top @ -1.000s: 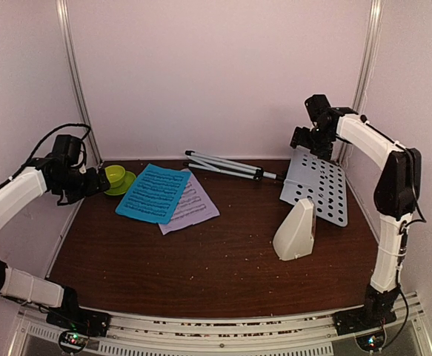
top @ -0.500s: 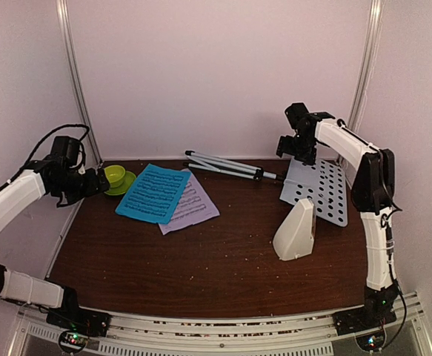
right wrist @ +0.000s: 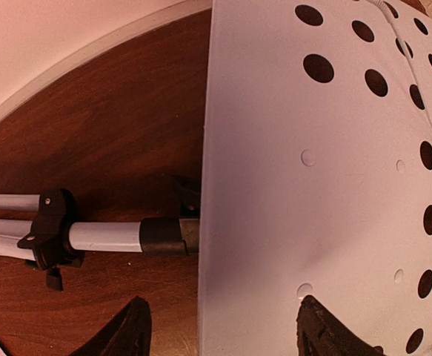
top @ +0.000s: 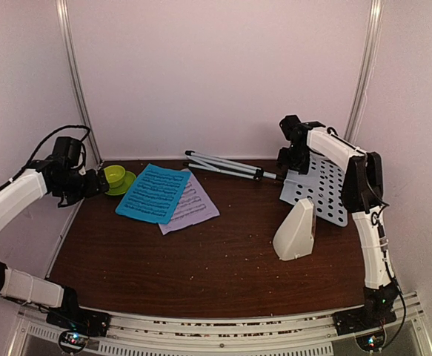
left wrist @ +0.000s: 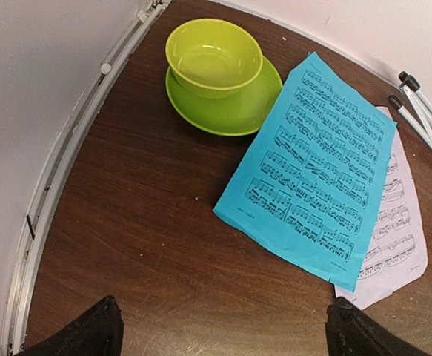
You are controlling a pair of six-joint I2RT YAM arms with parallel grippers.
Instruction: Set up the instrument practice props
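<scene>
Near the table's right edge stands the metronome [top: 296,231]; the pages [top: 154,193] lie mid-left, the left gripper [left wrist: 221,334] gaping near them. At the far right corner the right gripper [right wrist: 223,334], fingers apart, straddles the music stand's [top: 318,185] plate edge; a shallow bite could slip off.

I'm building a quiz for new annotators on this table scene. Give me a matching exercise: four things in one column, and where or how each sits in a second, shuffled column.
Things
1. lime-green bowl
2. cyan sheet-music page
3. cream metronome
4. white perforated stand desk

Places
A. lies at the back right, joined to the folded tripod
B. sits on a green saucer
C. overlaps the lilac page
D. stands upright by itself

Pairs: 1-B, 2-C, 3-D, 4-A
</scene>
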